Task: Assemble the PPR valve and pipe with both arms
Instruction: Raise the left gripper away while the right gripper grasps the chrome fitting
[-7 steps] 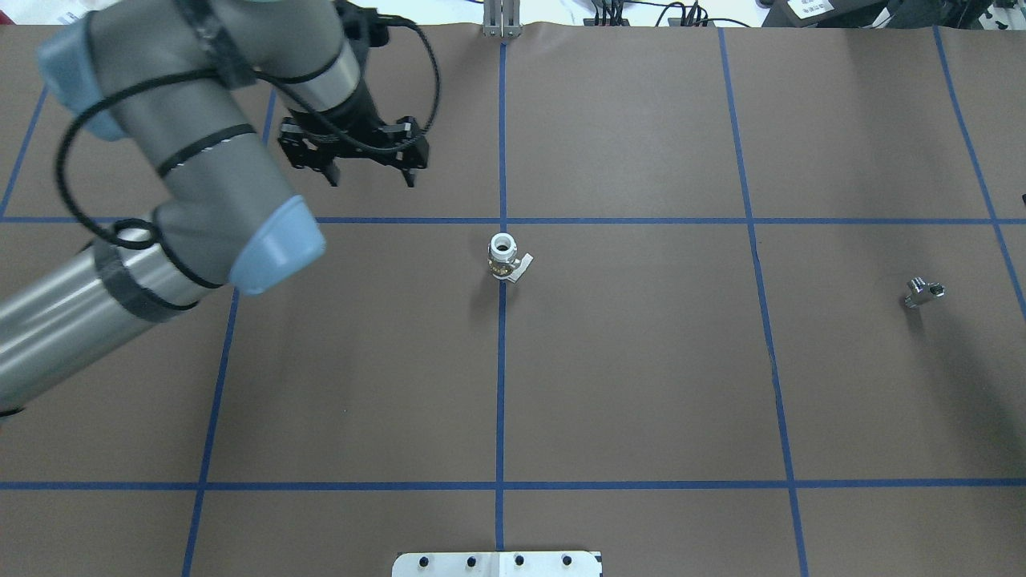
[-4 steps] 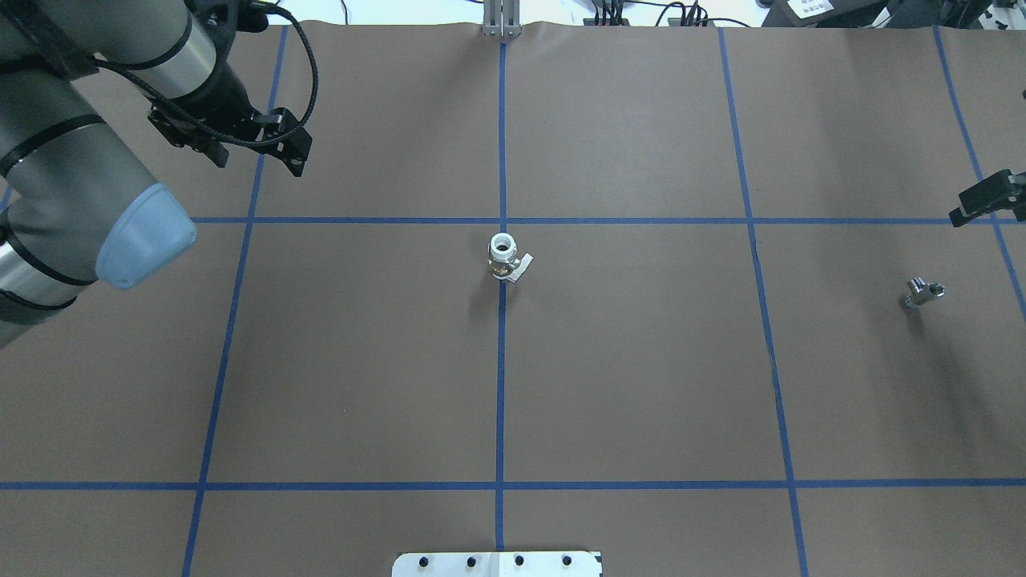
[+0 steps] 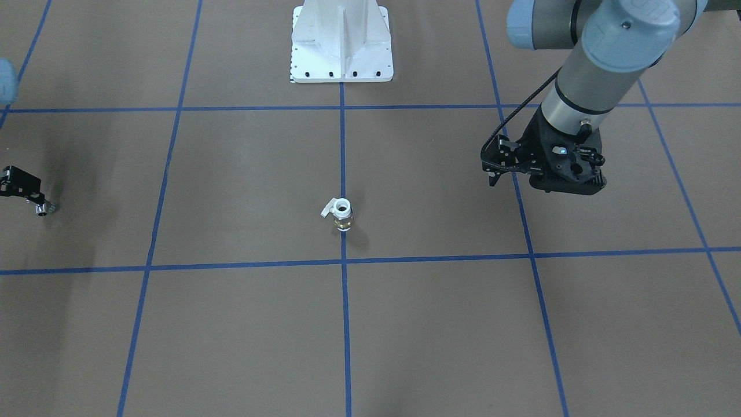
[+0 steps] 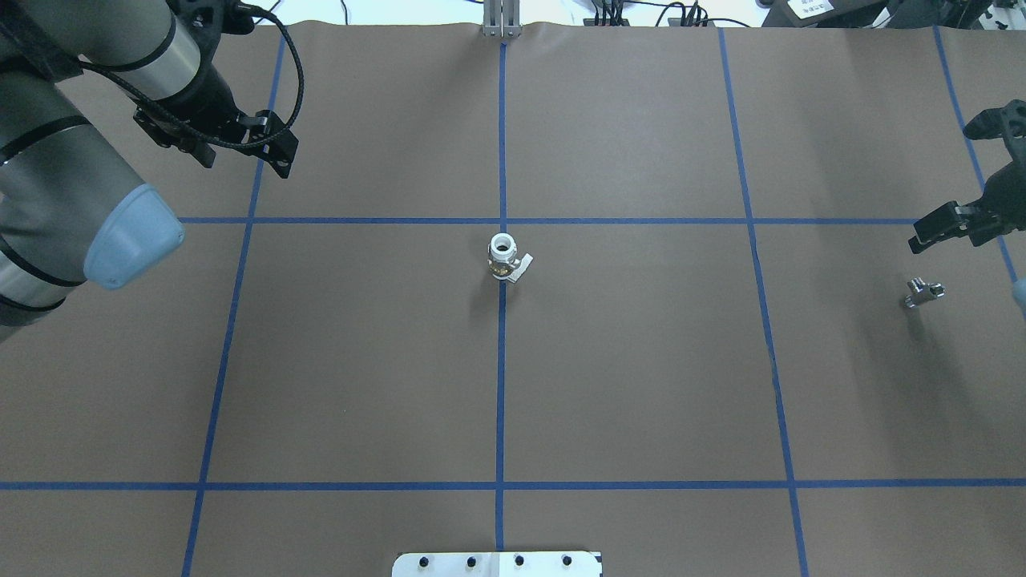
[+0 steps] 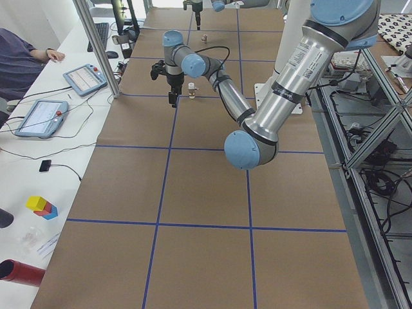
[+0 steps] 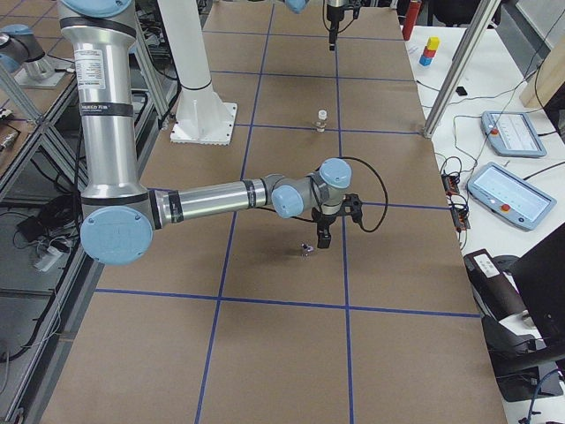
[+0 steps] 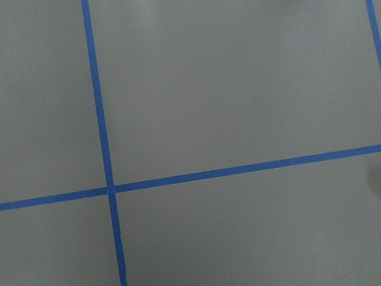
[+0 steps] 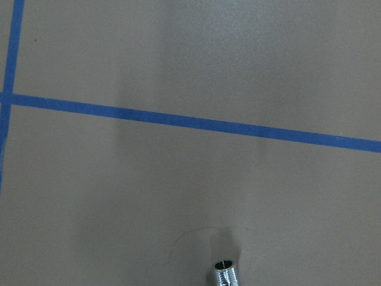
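1. Nearest, at the bottom middle of the overhead view, you see the edge of the white pedestal (image 4: 497, 563) with its bolt holes.
2. Further in, toward that frame's right edge, the pipe (image 4: 923, 292) lies on the brown table (image 4: 641, 385). It is tiny and shiny silver, with a knobby side stub.
3. At the centre, the PPR valve (image 4: 505, 258) stands upright on a blue tape line (image 4: 501, 120). Its white round mouth faces up, with a brass band below and a pale lever jutting to the lower right.
4. Just beyond the pipe, at the right edge, the right gripper (image 4: 950, 186) shows two black fingers spread wide with nothing between them. A gap separates the nearer finger from the pipe.
5. Farthest, in the upper left, the left gripper (image 4: 244, 164) hangs with its jaws wide and empty, well apart from the valve.
6. Your right wrist view shows the pipe's threaded open end at its bottom edge, a detail the overhead view cannot resolve. The left wrist view gives you only crossing tape lines on the table.
7. In the front-facing view, one right finger sits just beside the pipe at the left edge.
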